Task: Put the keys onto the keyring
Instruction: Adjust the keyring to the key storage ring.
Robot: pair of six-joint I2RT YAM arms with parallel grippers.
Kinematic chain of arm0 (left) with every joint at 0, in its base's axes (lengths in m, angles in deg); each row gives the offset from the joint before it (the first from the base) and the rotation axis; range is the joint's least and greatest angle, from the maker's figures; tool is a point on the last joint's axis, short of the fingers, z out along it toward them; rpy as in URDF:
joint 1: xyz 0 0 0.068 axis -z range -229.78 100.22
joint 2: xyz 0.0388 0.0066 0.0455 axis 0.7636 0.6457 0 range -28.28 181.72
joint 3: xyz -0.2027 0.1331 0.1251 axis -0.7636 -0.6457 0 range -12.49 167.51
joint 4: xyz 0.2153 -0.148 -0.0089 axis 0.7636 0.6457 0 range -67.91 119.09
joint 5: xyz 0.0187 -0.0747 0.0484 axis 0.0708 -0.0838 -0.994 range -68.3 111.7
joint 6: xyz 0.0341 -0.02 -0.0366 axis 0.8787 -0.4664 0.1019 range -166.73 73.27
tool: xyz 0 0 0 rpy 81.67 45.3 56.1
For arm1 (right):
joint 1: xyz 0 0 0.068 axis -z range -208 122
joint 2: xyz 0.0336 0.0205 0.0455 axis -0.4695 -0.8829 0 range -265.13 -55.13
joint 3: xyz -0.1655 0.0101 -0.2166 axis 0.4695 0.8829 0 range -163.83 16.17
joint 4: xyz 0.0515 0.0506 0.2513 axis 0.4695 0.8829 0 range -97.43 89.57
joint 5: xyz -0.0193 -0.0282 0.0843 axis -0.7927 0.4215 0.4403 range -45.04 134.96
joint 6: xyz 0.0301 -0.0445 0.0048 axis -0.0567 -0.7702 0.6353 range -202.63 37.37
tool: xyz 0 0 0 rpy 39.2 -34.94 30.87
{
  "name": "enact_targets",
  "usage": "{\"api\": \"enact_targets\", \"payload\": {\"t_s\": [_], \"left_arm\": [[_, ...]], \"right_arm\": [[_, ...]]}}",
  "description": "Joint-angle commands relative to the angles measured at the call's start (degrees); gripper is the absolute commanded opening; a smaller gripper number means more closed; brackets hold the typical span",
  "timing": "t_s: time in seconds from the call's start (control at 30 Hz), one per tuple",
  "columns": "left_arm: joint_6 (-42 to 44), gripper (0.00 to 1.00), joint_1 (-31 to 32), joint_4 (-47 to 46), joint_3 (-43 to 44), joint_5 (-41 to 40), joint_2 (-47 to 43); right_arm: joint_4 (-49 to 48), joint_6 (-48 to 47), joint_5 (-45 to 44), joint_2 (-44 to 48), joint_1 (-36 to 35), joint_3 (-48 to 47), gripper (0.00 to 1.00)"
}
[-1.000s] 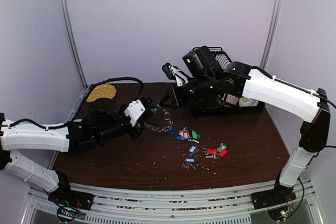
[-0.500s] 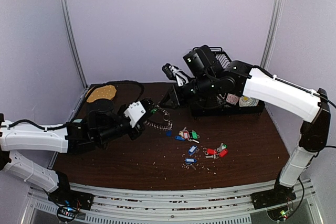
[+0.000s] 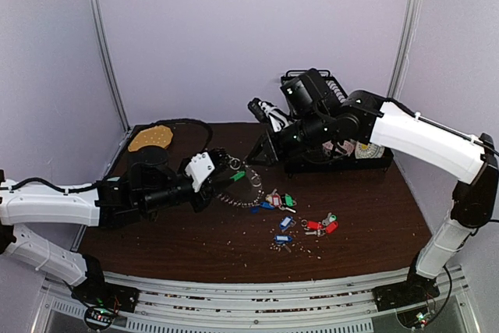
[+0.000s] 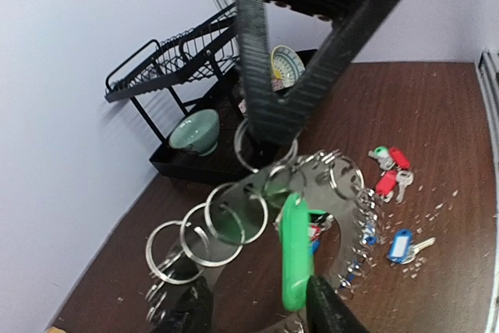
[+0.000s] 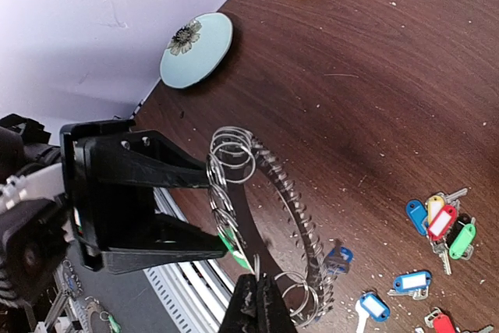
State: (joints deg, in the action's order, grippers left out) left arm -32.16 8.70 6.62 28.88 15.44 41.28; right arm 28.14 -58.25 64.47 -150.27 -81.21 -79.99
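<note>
Keyring (image 5: 300, 216) hangs pinched in right gripper (image 5: 257, 282); left gripper (image 4: 259, 302) parted, green-tagged key (image 4: 294, 247) between.

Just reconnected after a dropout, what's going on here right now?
The right end effector is shut on one ring of the keyring, holding the chain-like loop up between the arms. The left end effector has its fingers apart around a green-tagged key hanging at the loop; whether it is threaded on is unclear. Other tagged keys lie loose on the table.
</note>
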Motion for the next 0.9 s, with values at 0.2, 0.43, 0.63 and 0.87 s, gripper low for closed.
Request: {"api": "enact_targets", "payload": {"t_s": [0.2,0.43,0.63,0.87], "left_arm": [[-2.8,0.57,-0.9,11.5,5.2,17.3,-8.5],[-0.7,0.53,-2.8,17.6,11.4,12.2,-5.1],[5.5,0.61,-5.5,27.8,16.0,24.3,-1.2],[6.4,0.54,-5.4,25.7,15.1,24.9,-0.2]], "right_arm": [[2.8,-3.3,-2.0,2.4,0.8,-1.2,0.00],[5.4,-8.8,2.1,1.5,-0.5,-3.5,0.00],[12.9,-14.1,2.7,-0.9,-2.2,-8.9,0.00],[12.9,-15.1,3.2,-1.6,-3.4,-10.3,0.00]]}}
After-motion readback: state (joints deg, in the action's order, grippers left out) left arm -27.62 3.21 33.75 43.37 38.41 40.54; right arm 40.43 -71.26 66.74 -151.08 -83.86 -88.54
